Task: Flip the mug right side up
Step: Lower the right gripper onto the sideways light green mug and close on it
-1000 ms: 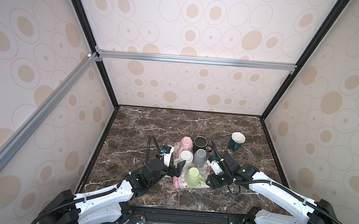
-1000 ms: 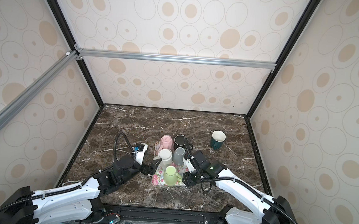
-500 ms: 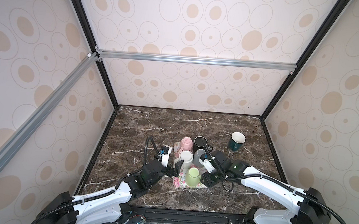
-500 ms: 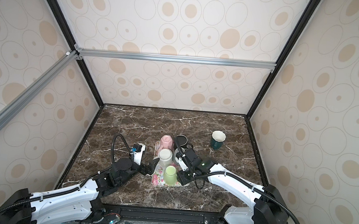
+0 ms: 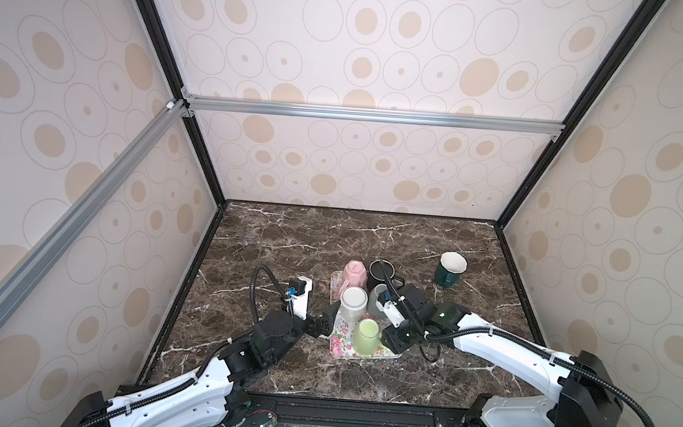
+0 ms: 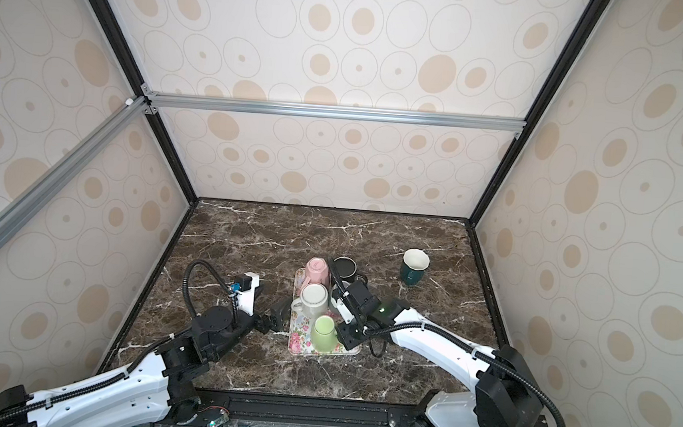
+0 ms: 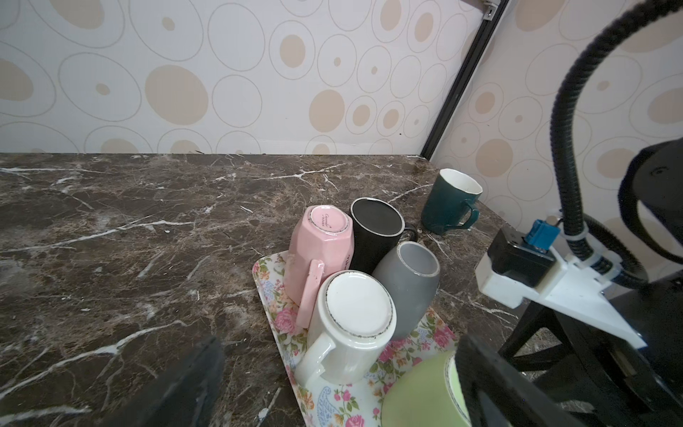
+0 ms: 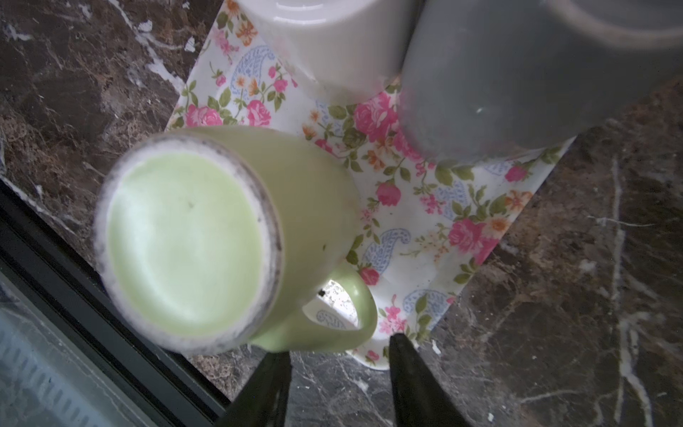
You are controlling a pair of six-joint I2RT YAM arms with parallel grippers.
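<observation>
Approach is the step in hand, by my reading: the right gripper [image 8: 339,346] sits low beside the green mug [image 8: 192,240]. Its two fingers are spread, with nothing in the gap between them, and the tips are just short of the mug's handle [image 8: 369,314]. The mug stands bottom-up at the near edge of the floral tray [image 8: 462,229], close to the desk's front edge. A white mug [image 5: 352,303] and a grey mug [image 7: 406,288], both bottom-up too, sit just behind it. The left gripper [image 5: 324,321] hangs at the tray's left edge, spread wide and empty. The next move likely calls for sliding the right fingers forward to straddle the handle and pinching it firmly. The mug then needs lifting clear of its neighbours before the wrist rolls it over.
</observation>
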